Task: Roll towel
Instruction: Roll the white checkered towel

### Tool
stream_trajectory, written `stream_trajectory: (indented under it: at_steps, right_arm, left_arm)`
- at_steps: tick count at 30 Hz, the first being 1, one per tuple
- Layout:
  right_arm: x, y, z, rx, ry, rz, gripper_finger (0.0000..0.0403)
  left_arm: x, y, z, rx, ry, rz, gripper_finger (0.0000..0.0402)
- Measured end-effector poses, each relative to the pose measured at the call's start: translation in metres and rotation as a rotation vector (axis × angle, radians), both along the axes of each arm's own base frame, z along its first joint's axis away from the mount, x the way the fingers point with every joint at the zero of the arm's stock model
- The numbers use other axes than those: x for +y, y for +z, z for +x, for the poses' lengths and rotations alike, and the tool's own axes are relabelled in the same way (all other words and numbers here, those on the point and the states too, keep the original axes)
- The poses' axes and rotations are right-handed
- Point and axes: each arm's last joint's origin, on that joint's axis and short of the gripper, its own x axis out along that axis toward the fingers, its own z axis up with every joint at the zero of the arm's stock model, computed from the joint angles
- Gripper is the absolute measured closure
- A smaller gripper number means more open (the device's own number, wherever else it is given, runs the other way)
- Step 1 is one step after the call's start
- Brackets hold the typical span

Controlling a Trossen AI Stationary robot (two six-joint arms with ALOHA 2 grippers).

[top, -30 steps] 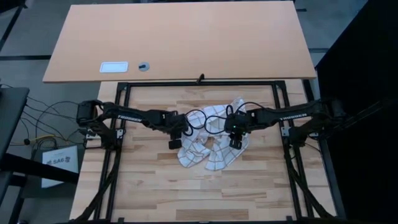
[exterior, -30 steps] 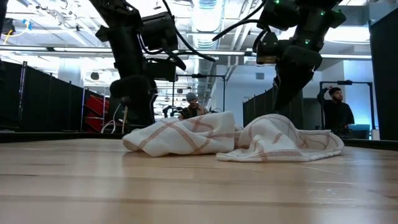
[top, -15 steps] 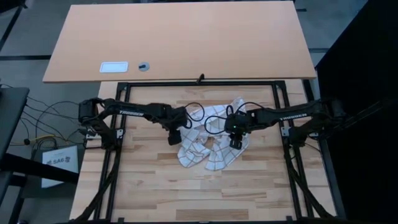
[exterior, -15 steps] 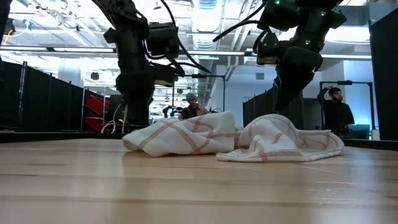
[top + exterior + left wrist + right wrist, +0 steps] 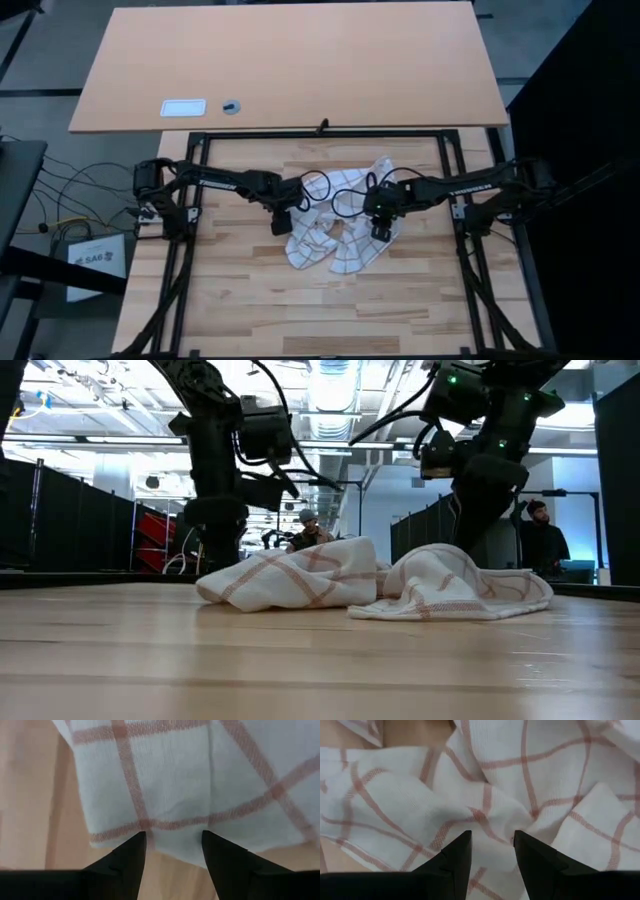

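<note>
The towel (image 5: 335, 232), white with reddish-brown grid lines, lies crumpled in a heap on the middle of the wooden table; the low view shows it as two humps (image 5: 380, 585). My left gripper (image 5: 280, 224) points down over the towel's left edge, open, its fingertips (image 5: 174, 837) on either side of the hem (image 5: 175, 827). My right gripper (image 5: 381, 230) points down over the heap's right part, its fingers (image 5: 491, 837) apart above a puckered fold (image 5: 490, 817). My left gripper stands with its fingertips at the towel's hem (image 5: 175, 827), coming from above; I cannot tell whether they touch the cloth. My right gripper's fingertips straddle a raised fold (image 5: 490, 817) from above; I cannot tell whether they touch it.
A black frame (image 5: 320, 133) borders the wooden work surface. Beyond it lies a tan tabletop (image 5: 290, 60) with a white card (image 5: 183, 107) and a small round object (image 5: 231, 105). Bare wood (image 5: 330, 310) stretches toward the near edge. People stand in the room behind (image 5: 540, 535).
My left arm has leaned a little toward the towel and its gripper has tipped more steeply over the towel's left edge. The towel lies as it did.
</note>
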Motion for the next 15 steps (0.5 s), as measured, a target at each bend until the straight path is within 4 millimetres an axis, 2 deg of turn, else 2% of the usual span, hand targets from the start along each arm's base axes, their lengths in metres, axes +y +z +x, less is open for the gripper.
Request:
stream_trajectory:
  at_steps: [4, 7, 10, 15]
  right_arm:
    - [0.0, 0.0, 0.0003, -0.004, 0.0, 0.0, 0.0269]
    - [0.0, -0.0002, 0.0, 0.0, 0.001, 0.0, 0.0269]
    - [0.0, -0.0001, 0.0002, -0.002, 0.001, 0.0, 0.0269]
    - [0.0, -0.0001, 0.0002, -0.003, 0.001, 0.0, 0.0269]
  left_arm:
    - [-0.0003, -0.0013, 0.0023, -0.013, 0.015, -0.003, 0.0224]
    - [-0.0003, -0.0041, 0.0025, 0.0, 0.018, -0.006, 0.024]
    - [-0.0002, -0.0057, 0.0026, 0.006, 0.019, -0.007, 0.0284]
    - [-0.0006, -0.0022, 0.0003, 0.014, 0.0, -0.004, 0.0383]
